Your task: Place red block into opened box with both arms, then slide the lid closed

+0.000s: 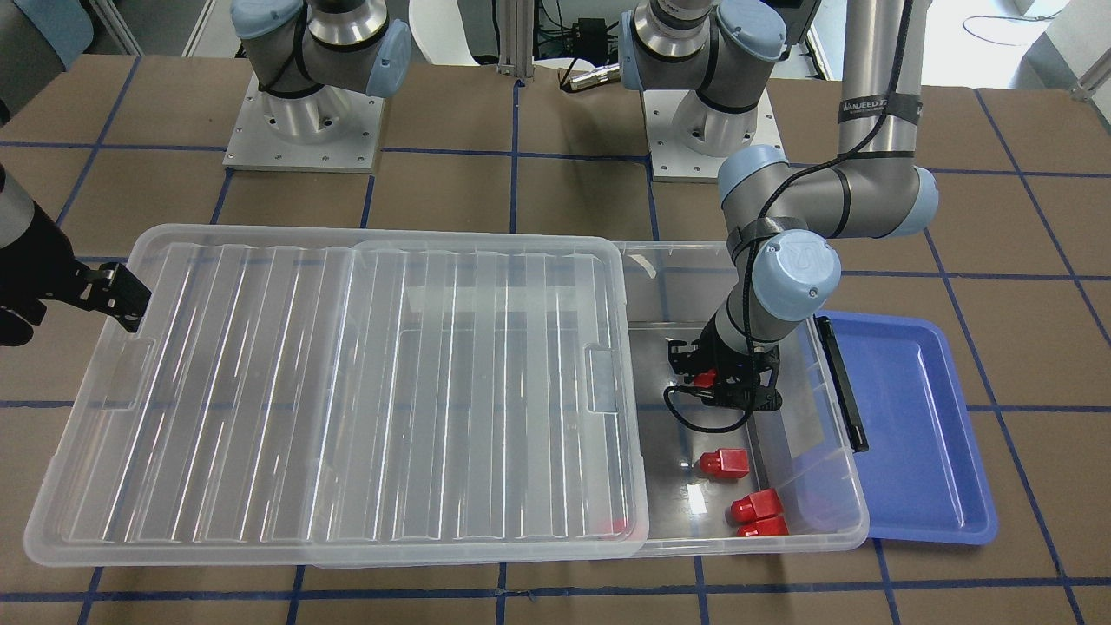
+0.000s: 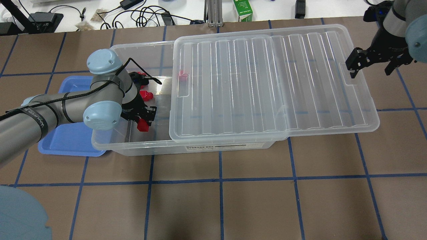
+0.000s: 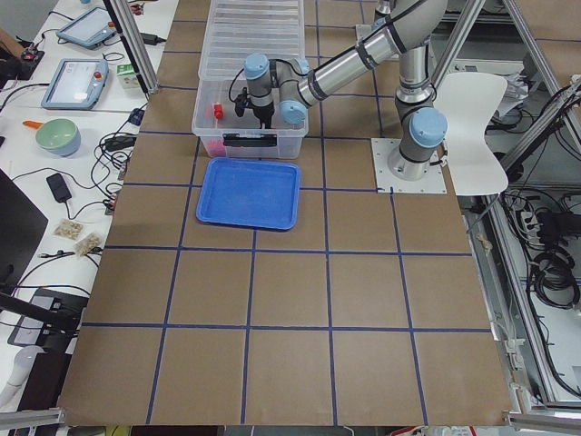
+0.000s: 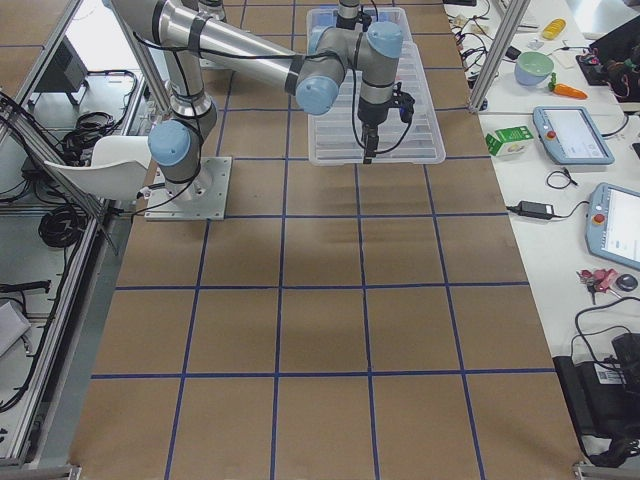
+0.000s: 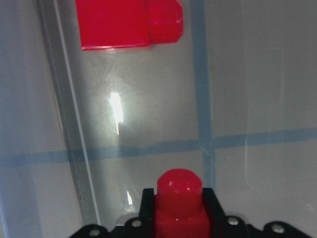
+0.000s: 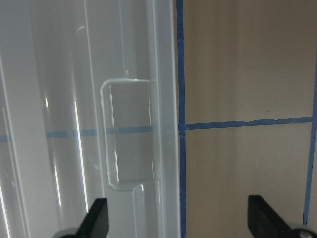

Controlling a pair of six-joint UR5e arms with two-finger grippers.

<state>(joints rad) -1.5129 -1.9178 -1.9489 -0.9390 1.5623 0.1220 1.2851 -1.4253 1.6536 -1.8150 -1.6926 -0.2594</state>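
Observation:
My left gripper point(image 1: 722, 387) is down inside the uncovered end of the clear box point(image 2: 133, 147), shut on a red block point(image 5: 179, 204) whose stub points out past the fingertips. That held red block point(image 2: 143, 126) hangs close above the box floor. Three more red blocks point(image 1: 725, 463) lie loose on the floor near the box's far wall. The ribbed translucent lid point(image 2: 267, 83) covers most of the box and overhangs its other end. At the lid's outer short edge, my right gripper point(image 2: 371, 66) stands open, its fingers point(image 6: 97, 218) hovering above the rim beside the notch.
An empty blue tray point(image 1: 911, 434) lies against the box's end with the black bar point(image 1: 842, 382). A further red block point(image 2: 182, 76) shows through the lid near its inner edge. Brown table with blue tape lines surrounds the box; cables and a green carton point(image 2: 243, 10) sit beyond the far edge.

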